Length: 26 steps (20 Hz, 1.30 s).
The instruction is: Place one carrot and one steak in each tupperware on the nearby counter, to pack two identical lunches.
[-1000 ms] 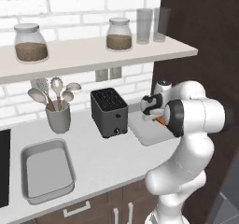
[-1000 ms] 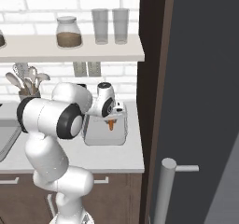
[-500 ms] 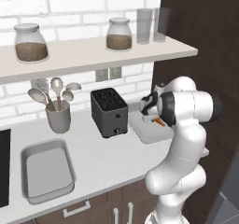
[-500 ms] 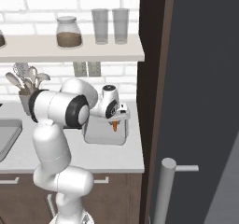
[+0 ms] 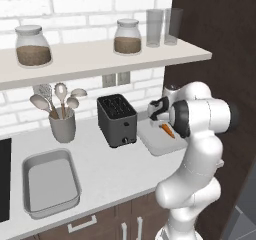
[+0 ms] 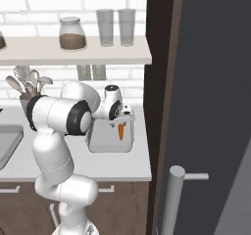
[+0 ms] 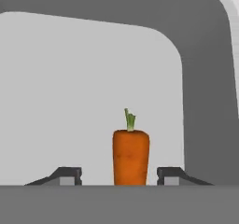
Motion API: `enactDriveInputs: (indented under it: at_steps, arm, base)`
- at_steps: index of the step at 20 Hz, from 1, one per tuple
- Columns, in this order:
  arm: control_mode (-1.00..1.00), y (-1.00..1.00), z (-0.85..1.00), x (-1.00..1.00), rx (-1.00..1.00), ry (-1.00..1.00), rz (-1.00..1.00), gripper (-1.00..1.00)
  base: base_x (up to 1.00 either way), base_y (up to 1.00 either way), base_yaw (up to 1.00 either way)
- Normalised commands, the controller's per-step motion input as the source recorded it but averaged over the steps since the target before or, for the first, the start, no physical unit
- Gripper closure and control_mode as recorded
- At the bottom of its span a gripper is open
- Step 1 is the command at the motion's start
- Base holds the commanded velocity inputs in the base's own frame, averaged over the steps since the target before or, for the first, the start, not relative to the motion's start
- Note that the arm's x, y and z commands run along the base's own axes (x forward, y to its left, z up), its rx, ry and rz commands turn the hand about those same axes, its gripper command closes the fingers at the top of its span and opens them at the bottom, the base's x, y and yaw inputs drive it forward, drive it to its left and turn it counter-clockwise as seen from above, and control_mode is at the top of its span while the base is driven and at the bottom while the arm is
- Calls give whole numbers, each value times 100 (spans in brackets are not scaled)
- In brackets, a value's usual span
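We see the hand [image 7: 119,176] low over the right tupperware [image 5: 157,146], the one at the desk's [image 5: 120,166] right end just beside the black toaster [image 5: 117,120]. A carrot [image 7: 131,157] sits between the two fingertips [image 7: 70,174] with clear gaps on both sides, so the hand looks released, fingers apart and not pinching it. In the right base view the carrot [image 6: 120,131] shows as an orange wedge inside the tray [image 6: 100,143], right under the hand [image 6: 125,117]; in the left base view the carrot [image 5: 167,130] lies on the tray floor near the arm. We can't tell for sure whether it rests fully on the floor or is tipped. We judge this as the drop-off of one carrot into this container, hand kept low so the carrot doesn't bounce out over the rim. The second tupperware [image 5: 50,184] sits well apart at the left on the desk and looks bare inside, near the utensil holder [image 5: 62,125]. No steak is visible in the tray parts we see. We'd say the task is at an early stage: one carrot placed, the rest not yet packed. Next move likely calls for lifting straight off without nudging the carrot.
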Motion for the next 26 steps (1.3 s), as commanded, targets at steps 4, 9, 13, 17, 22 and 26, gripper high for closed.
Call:
enactDriveInputs:
  at_steps: [4,9,13,17,22,26]
  arm:
    - [-100,26,61,-42,-2,-11,0,-100]
    - [-100,6,40,-98,0,-17,0,-100]
    - [-100,0,59,-100,1,-16,0,-100]
    - [-100,22,91,-99,1,-10,0,-100]
    - [-100,30,95,-93,11,-1,0,-100]
    - [-100,43,65,-93,15,1,0,-100]
  base:
    - [0,0,0]
    - [0,0,0]
    - [0,0,0]
    - [0,0,0]
    - [0,0,0]
    - [0,0,0]
